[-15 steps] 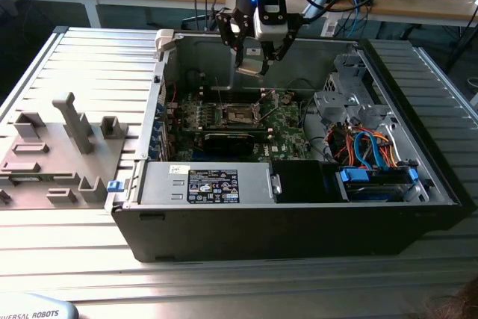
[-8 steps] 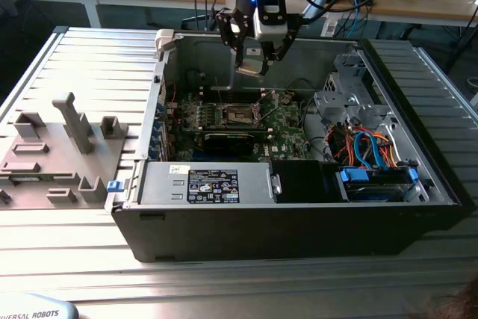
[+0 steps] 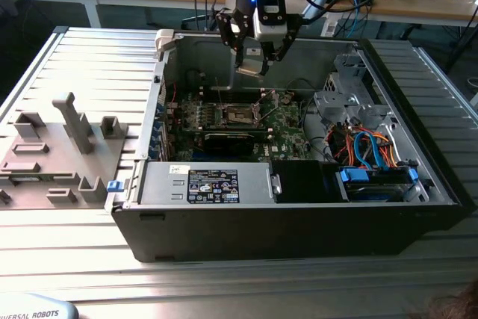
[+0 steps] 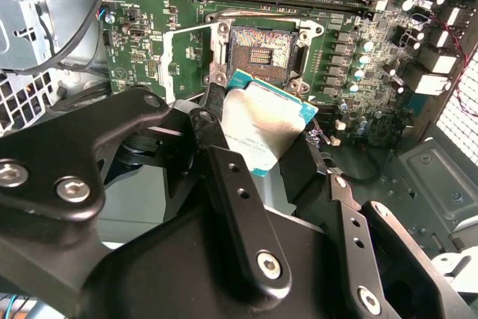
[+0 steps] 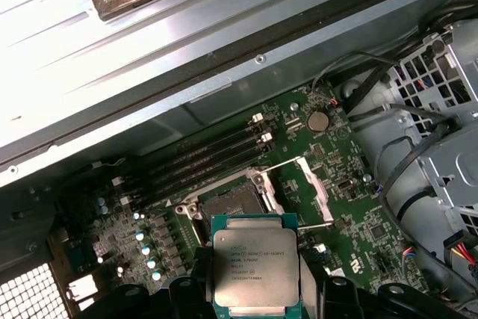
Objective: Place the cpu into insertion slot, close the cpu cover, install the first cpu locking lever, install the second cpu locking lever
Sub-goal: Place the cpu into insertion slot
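We see the end effector [image 3: 252, 69], upper middle of the exterior view, gripping the cpu [image 5: 256, 270] above the open slot [image 5: 224, 208].

The ribbed silver desk [image 3: 224, 289] carries an open black computer case [image 3: 261, 231] across its middle, and a grey fixture tray [image 3: 54, 159] with upright holders lies along the edge at the exterior view's left.

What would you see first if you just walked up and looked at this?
The shiny square cpu, clamped in the black gripper, hangs above the open insertion slot on the green circuit board. Around it sits a big open computer case on a metal table.
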